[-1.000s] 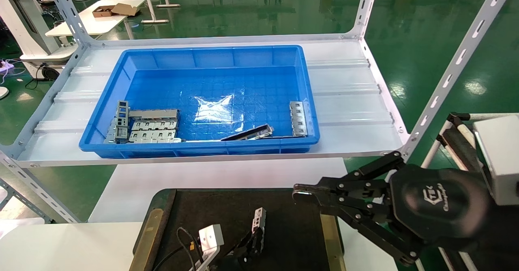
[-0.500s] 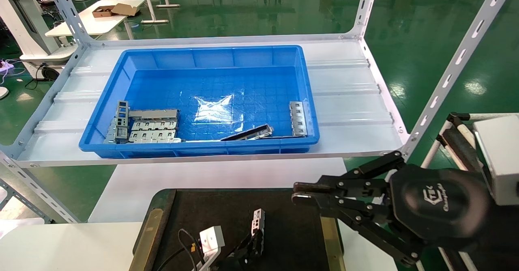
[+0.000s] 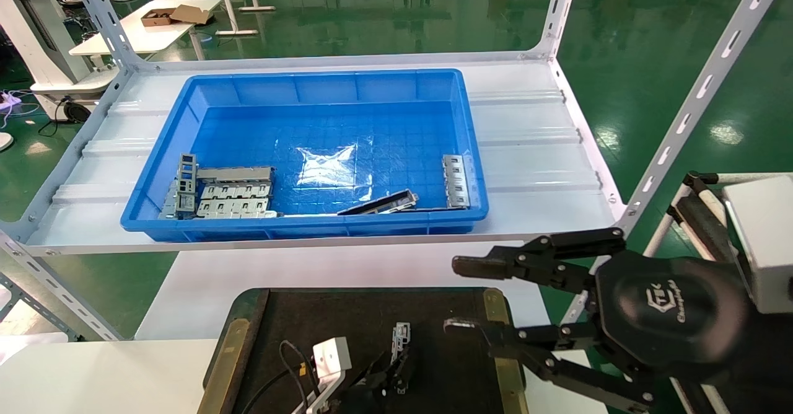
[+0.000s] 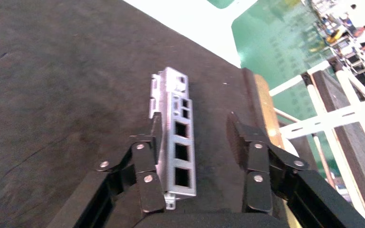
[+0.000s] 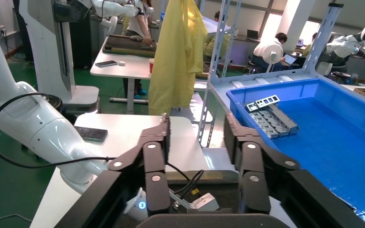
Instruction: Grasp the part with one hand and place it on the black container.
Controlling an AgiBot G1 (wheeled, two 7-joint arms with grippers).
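Observation:
The part [image 3: 401, 337], a slim silvery strip with rectangular cutouts, lies on the black container [image 3: 310, 321] near my body. In the left wrist view the part [image 4: 178, 137] rests flat on the black surface [image 4: 52, 71], touching one finger [image 4: 153, 140], while the other finger [image 4: 237, 137] stands apart from it. My left gripper [image 4: 195, 135] is open around it and shows low in the head view [image 3: 387, 374]. My right gripper [image 3: 453, 295] is open and empty above the container's right brass edge [image 3: 499, 339].
A deep blue bin [image 3: 297, 225] on the white shelf behind holds several grey slotted plates [image 3: 229, 191] and strips [image 3: 455, 181]. Angled shelf posts [image 3: 681, 116] rise at the right. The bin also shows in the right wrist view [image 5: 313, 123].
My right gripper has gone from nearly shut to partly open. My left gripper has risen slightly, and the part lies on the black container.

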